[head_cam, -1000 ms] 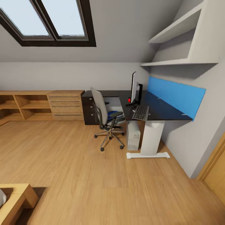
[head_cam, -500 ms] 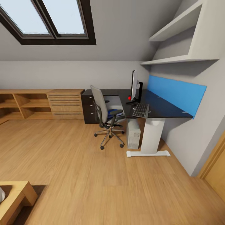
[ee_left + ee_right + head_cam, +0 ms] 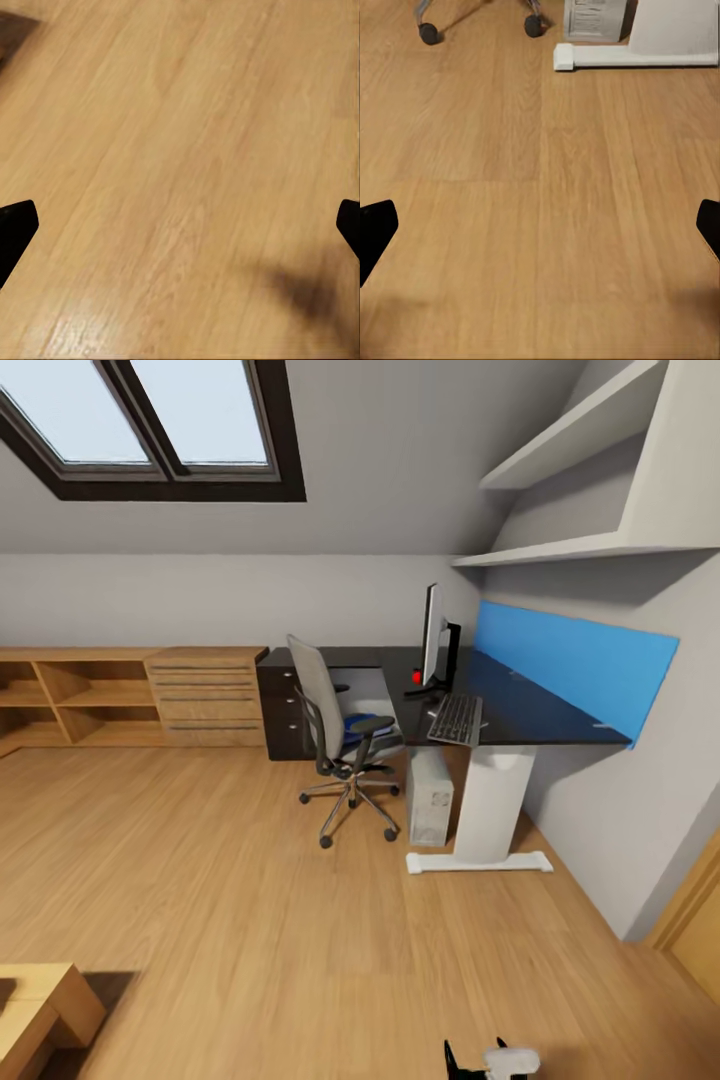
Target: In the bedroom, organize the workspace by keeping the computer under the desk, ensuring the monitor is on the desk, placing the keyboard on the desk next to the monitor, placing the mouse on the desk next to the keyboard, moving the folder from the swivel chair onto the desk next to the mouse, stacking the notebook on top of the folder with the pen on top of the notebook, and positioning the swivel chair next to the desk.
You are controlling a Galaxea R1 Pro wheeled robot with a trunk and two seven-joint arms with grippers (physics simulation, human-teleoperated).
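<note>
Still well short of the desk (image 3: pixel 530 710), both grippers (image 3: pixel 180 225) (image 3: pixel 540 225) spread and empty over bare floor, the robot should approach the swivel chair (image 3: pixel 335 730), where the blue folder (image 3: pixel 358 726) lies on the seat, squarely and stop within reach.

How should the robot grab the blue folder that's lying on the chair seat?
Probably by the folder's front edge, coming from the open front of the swivel chair. It lies flat on the seat, with the backrest behind and an armrest beside it, so the fingers would best slide over and under that thin edge. From this far, finer detail cannot be told.
</note>
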